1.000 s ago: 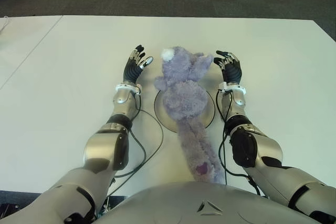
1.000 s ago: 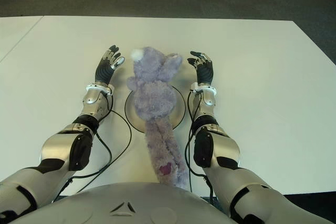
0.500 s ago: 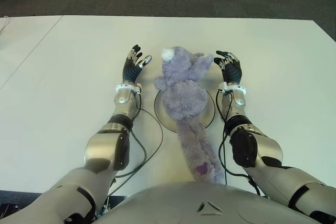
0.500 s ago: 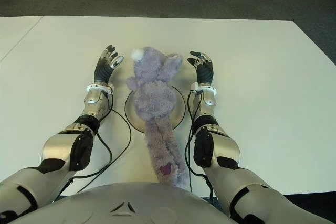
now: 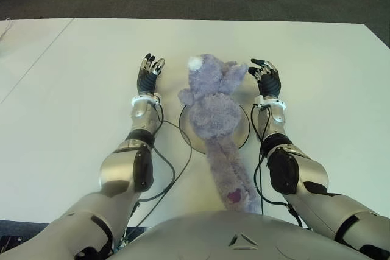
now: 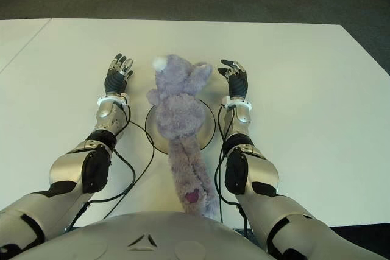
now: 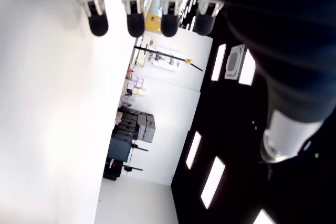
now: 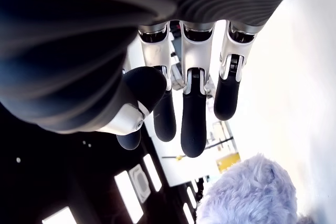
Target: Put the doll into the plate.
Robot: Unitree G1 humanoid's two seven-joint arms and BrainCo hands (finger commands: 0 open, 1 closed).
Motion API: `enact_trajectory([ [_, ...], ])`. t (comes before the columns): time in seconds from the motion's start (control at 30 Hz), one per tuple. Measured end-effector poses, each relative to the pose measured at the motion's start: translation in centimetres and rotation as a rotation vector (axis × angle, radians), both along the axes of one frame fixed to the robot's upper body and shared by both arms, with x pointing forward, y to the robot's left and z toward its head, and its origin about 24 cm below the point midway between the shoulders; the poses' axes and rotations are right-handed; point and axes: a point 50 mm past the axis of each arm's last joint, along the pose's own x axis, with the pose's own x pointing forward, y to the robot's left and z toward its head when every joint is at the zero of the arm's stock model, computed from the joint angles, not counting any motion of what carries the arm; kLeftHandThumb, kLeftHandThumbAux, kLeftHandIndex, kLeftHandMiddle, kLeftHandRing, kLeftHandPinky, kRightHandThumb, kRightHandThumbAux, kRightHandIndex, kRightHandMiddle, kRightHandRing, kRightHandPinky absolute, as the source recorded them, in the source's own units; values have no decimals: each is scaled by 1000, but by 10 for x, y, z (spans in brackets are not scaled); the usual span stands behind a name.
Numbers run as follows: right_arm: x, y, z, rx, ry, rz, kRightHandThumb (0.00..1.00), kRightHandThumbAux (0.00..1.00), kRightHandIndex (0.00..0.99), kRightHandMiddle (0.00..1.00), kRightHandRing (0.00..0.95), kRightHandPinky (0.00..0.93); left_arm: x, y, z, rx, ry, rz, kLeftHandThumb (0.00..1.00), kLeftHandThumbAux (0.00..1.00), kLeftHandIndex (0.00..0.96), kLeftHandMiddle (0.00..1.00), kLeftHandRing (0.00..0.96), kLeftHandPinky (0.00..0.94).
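Bare table [image 5: 73,89] surrounds the doll [image 5: 213,105] (plate [image 5: 245,127] covered).

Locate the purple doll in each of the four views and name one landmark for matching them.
Left eye view: doll lies centre, over the plate, between both hands.
Right eye view: doll lies centre, again over the plate.
Left wrist view: not in it.
Right wrist view: a purple fuzzy patch beyond the right hand's fingers.
Shared landmark: the white table.
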Motion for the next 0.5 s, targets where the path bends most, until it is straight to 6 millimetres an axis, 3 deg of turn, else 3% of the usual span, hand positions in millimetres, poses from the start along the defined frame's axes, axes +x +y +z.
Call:
enact_trajectory([
  [0.5, 0, 0, 0, 0, 0, 0, 941, 684, 424, 334, 445, 270, 0, 1, 0, -28, 4, 18, 54, 693, 0, 0, 0, 6],
])
